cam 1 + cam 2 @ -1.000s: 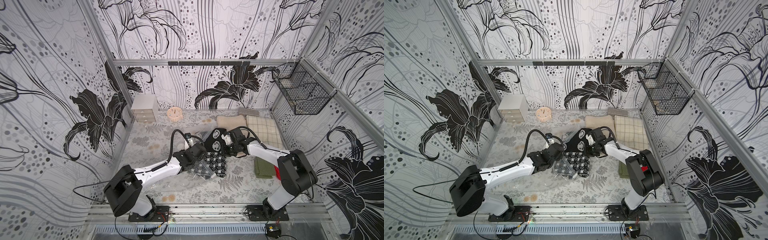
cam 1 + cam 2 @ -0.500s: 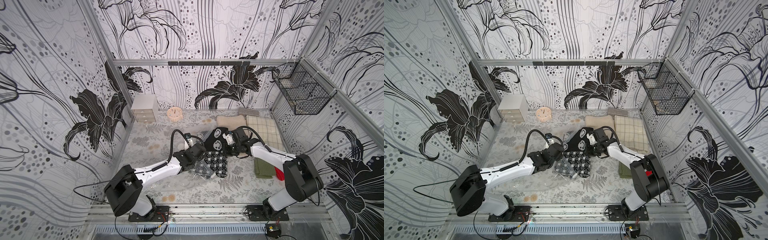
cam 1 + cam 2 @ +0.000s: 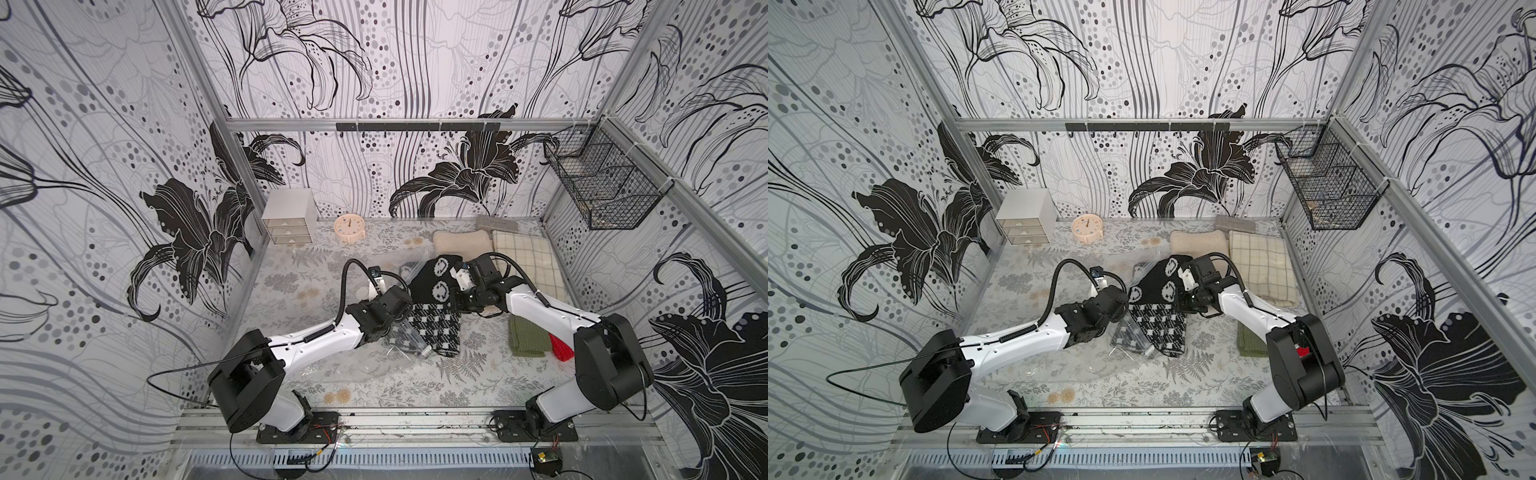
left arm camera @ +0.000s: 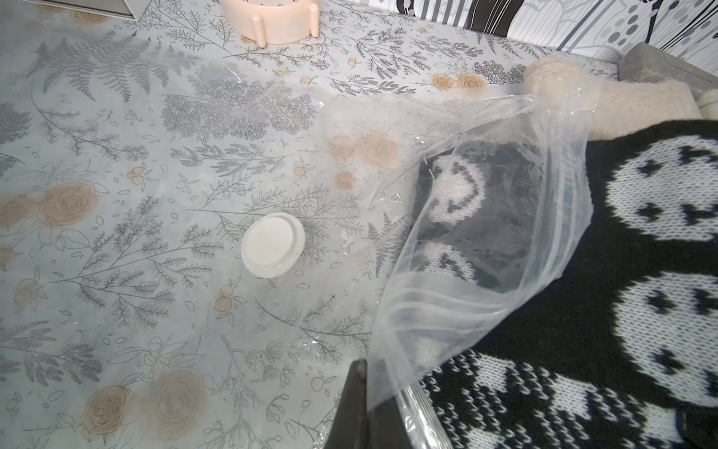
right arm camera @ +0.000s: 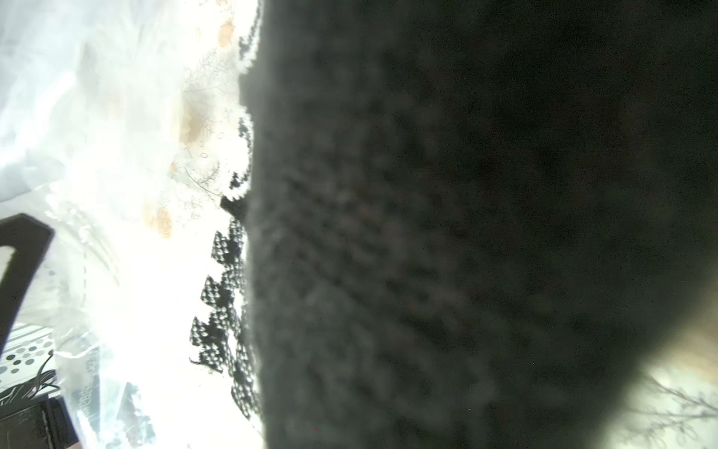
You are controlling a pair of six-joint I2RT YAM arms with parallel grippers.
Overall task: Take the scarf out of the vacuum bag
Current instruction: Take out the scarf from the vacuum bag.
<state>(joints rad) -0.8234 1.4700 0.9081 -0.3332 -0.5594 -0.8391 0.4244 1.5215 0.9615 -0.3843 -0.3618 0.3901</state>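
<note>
The scarf (image 3: 437,286) is black-and-white knit with face shapes and a checked end (image 3: 1160,328). My right gripper (image 3: 453,293) is shut on its black part and holds it raised above the table. In the right wrist view the dark scarf (image 5: 427,233) fills most of the frame and hides the jaws. The vacuum bag (image 4: 505,233) lies crinkled to the scarf's left, with its round white valve (image 4: 272,245) flat on the table. Part of the scarf shows through the plastic. My left gripper (image 4: 363,385) is shut on the bag's edge (image 3: 409,328).
At the back stand a small drawer box (image 3: 289,218) and a pink clock (image 3: 349,227). Cream cloth (image 3: 459,241) and checked cloth (image 3: 525,262) lie at the back right. Folded green cloth (image 3: 528,338) lies by a red item (image 3: 561,349). A wire basket (image 3: 602,187) hangs on the right wall.
The right arm's elbow has swung out to the right and the raised scarf has shifted slightly with it. The left arm holds still on the bag.
</note>
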